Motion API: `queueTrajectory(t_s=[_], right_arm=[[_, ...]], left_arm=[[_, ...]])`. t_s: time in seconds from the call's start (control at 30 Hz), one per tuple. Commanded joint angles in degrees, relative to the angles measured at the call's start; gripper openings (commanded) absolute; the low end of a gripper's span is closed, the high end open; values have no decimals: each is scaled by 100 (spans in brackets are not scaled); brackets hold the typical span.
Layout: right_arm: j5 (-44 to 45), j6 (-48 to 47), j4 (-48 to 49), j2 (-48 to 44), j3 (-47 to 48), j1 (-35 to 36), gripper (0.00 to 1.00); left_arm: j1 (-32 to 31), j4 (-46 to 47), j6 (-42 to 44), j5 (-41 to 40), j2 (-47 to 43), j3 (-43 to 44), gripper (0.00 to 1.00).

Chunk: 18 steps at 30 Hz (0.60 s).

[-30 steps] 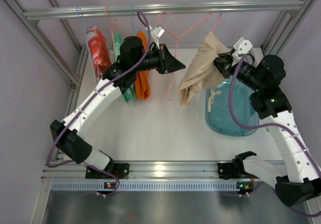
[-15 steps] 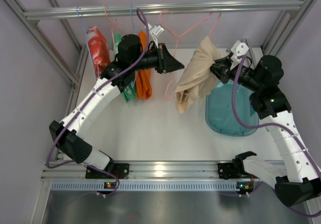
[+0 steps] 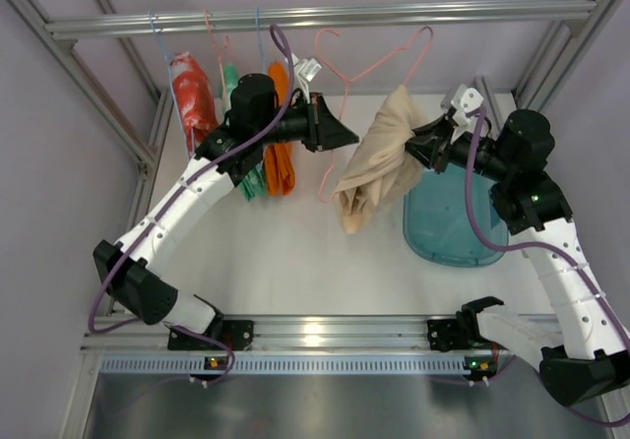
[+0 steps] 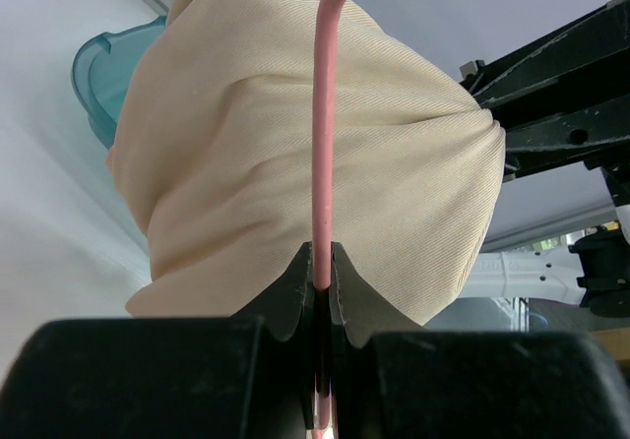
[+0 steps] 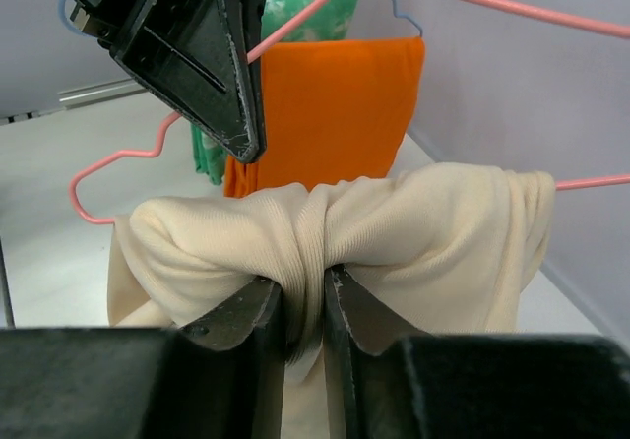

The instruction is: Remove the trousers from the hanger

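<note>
The beige trousers (image 3: pixel 379 163) hang bunched over the lower wire of a pink hanger (image 3: pixel 379 55) below the rail. My left gripper (image 3: pixel 349 136) is shut on a shoulder of that pink hanger (image 4: pixel 323 114), just in front of the beige trousers (image 4: pixel 226 163). My right gripper (image 3: pixel 413 149) is shut on a pinched fold of the cloth (image 5: pixel 394 222), with the fabric squeezed between its jaws (image 5: pixel 303 296). The orange trousers (image 3: pixel 280 163) hang on a blue hanger behind the left arm, also visible as orange trousers (image 5: pixel 335 104) in the right wrist view.
A teal bin (image 3: pixel 453 232) lies on the white table under the right arm. A red garment (image 3: pixel 192 94) and a green one (image 3: pixel 236 94) hang from the metal rail (image 3: pixel 325 16) at the left. Frame posts stand at both back corners.
My right gripper has carried the beige trousers left and nearer, and the cloth now hangs lower. The pink hanger has barely moved. The left gripper has stayed almost still.
</note>
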Motion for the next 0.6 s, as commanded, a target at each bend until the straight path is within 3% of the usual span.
queueTrajectory(t_s=[0.0, 0.03, 0.07, 0.3, 0.57], right_arm=[[-400, -22, 141, -219, 46, -54, 18], [-436, -57, 106, -246, 37, -54, 3], [-445, -66, 71, -237, 20, -54, 0], [-410, -128, 44, -342, -68, -54, 0], [240, 724, 1053, -264, 441, -54, 0]], left_arm=[[41, 122, 284, -97, -334, -138, 0], [32, 95, 310, -106, -352, -199, 0], [41, 86, 345, -115, -387, -244, 0], [41, -107, 513, -202, -448, -437, 0], [41, -300, 715, -281, -501, -718, 0]])
